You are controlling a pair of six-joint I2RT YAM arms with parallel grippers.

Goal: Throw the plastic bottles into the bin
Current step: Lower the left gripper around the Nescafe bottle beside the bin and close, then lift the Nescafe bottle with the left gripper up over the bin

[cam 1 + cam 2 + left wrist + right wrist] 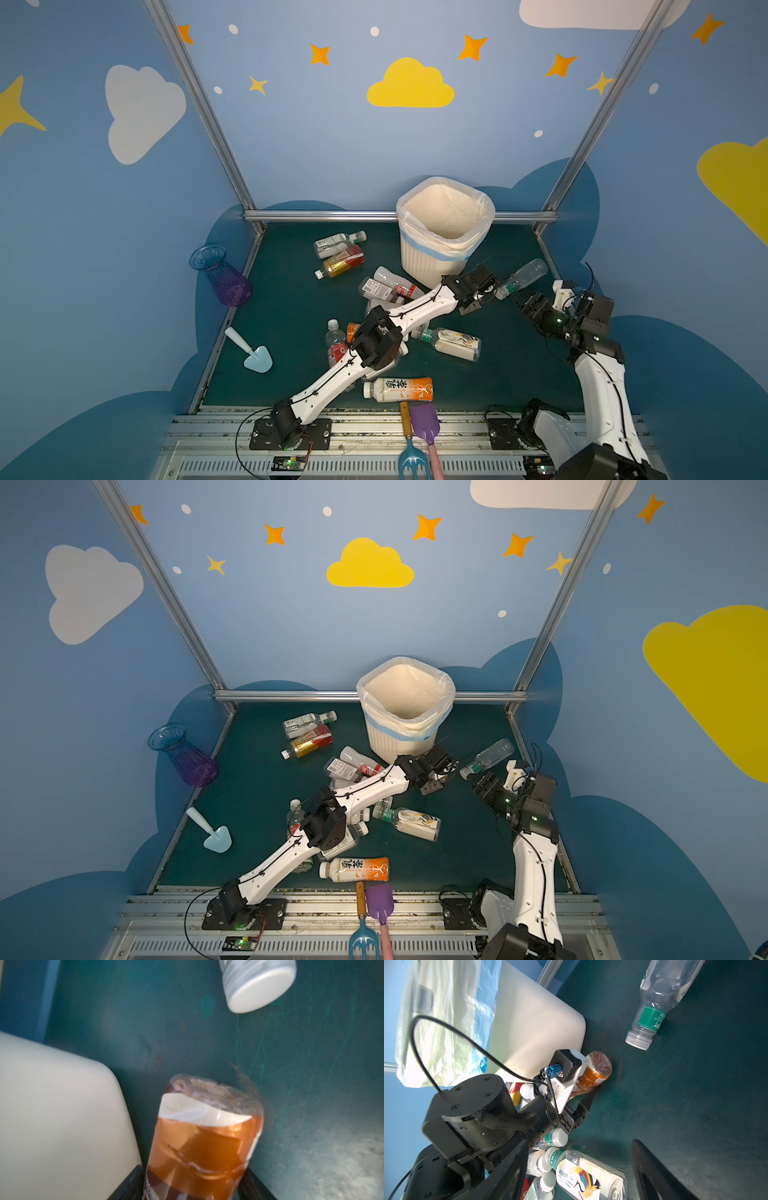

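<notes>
Left hand grips the amber-labelled bottle lying on the worktop just beside the bin. The bin contains its clear liner. Right hand stands wide.

Pale blue walls close in the far side, the left and the right, painted with a yellow cloud, a white cloud, orange stars and white dots, with darker blue cloud shapes low along their foot. Slanting aluminium posts meet a crossbar at the far edge of the dark green, scuffed tabletop. Ribbed aluminium rails run along its near edge.
</notes>
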